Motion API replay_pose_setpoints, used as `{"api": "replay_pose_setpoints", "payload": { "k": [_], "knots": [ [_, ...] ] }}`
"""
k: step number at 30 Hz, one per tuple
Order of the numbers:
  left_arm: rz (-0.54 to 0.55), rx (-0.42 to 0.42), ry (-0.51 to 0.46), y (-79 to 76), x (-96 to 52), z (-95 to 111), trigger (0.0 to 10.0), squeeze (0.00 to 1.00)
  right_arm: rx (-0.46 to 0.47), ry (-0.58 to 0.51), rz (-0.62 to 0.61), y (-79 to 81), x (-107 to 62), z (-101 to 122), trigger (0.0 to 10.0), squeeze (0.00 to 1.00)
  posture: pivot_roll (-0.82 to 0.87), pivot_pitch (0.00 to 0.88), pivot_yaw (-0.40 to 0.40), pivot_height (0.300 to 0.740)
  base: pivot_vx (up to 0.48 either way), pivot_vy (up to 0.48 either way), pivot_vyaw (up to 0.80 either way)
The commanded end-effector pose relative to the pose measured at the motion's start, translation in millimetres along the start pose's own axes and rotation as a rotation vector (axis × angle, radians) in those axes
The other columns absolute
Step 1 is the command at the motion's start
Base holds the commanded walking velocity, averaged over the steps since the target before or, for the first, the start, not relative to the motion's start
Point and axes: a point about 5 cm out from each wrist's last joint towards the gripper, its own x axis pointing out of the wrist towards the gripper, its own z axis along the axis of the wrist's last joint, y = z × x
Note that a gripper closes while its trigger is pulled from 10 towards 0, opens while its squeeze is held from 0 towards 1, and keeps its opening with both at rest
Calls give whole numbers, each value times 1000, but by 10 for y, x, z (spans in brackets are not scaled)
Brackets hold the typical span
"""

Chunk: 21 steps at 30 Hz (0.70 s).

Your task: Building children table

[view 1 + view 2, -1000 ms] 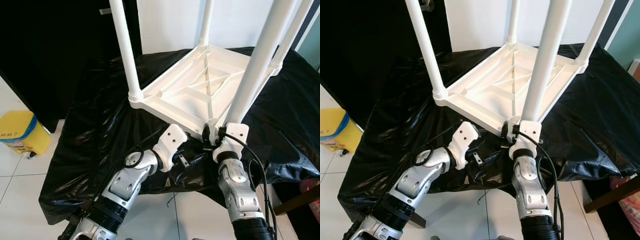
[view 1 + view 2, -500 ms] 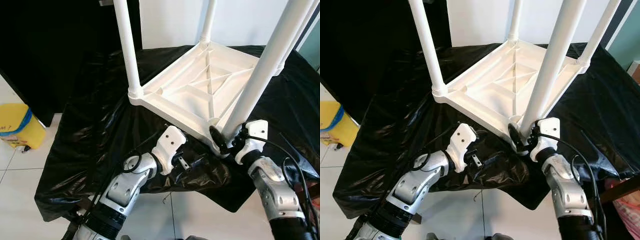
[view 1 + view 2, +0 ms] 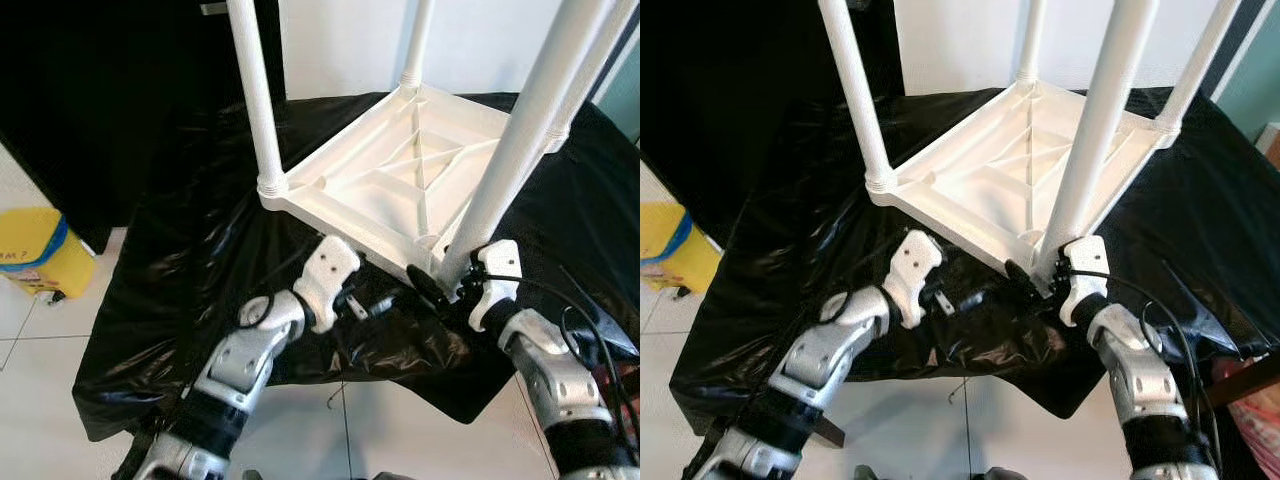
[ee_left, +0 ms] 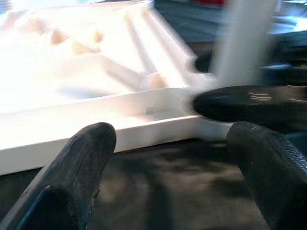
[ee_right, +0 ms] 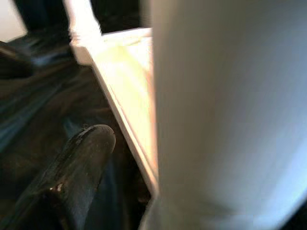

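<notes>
Table (image 3: 400,185) upturned, right pincer (image 3: 440,290) at leg (image 5: 216,115)

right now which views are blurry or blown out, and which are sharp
Left eye view and right eye view: sharp, evenly lit, sheen on the black cover. Left wrist view: soft, the upturned white table overexposed. Right wrist view: the near table leg is a featureless blur; one black finger reads clearer.

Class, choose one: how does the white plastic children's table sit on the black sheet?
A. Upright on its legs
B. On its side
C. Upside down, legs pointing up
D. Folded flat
C: the white plastic children's table lies with its ribbed underside up, its round white legs rising from the corners.
</notes>
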Motion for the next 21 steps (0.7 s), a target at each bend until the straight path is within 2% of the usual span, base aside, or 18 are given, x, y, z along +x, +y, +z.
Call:
{"api": "replay_pose_setpoints", "payload": {
  "k": [1, 5, 7, 8, 10, 11, 13, 17, 21],
  "knots": [
    [78, 2, 14, 71, 20, -36, 10000, 0, -3, -5, -22, 34, -21, 4, 10000, 0, -121, 86, -37, 740, 0, 0, 0],
    [99, 19, 28, 150, 74, -22, 10000, 0, 4, -19, -63, 93, -43, -1, 10000, 0, -148, 90, -24, 740, 0, 0, 0],
    [124, 42, 59, 250, 155, -25, 10000, 0, 2, -28, -150, 119, -77, -9, 10000, 0, -161, 92, -15, 740, 0, 0, 0],
    [124, 42, 59, 250, 155, -25, 10000, 0, 2, -28, -150, 119, -77, -9, 10000, 0, -161, 92, -15, 740, 0, 0, 0],
    [141, 101, 93, 334, 243, -16, 10000, 0, 9, -30, -249, 102, -119, -41, 10000, 0, -182, 91, -3, 740, 0, 0, 0],
    [141, 101, 93, 334, 243, -16, 10000, 0, 9, -30, -249, 102, -119, -41, 10000, 0, -182, 91, -3, 740, 0, 0, 0],
    [146, 153, 113, 385, 302, -9, 10000, 0, 18, -22, -300, 103, -148, -64, 10000, 0, -195, 92, 5, 740, 0, 0, 0],
    [147, 158, 113, 411, 334, 2, 10000, 0, 16, -20, -326, 114, -167, -68, 10000, 0, -208, 93, 15, 740, 0, 0, 0],
    [165, 166, 128, 504, 410, 42, 10000, 0, -5, -5, -421, 125, -242, -86, 10000, 0, -227, 92, 29, 740, 0, 0, 0]
  ]
}}
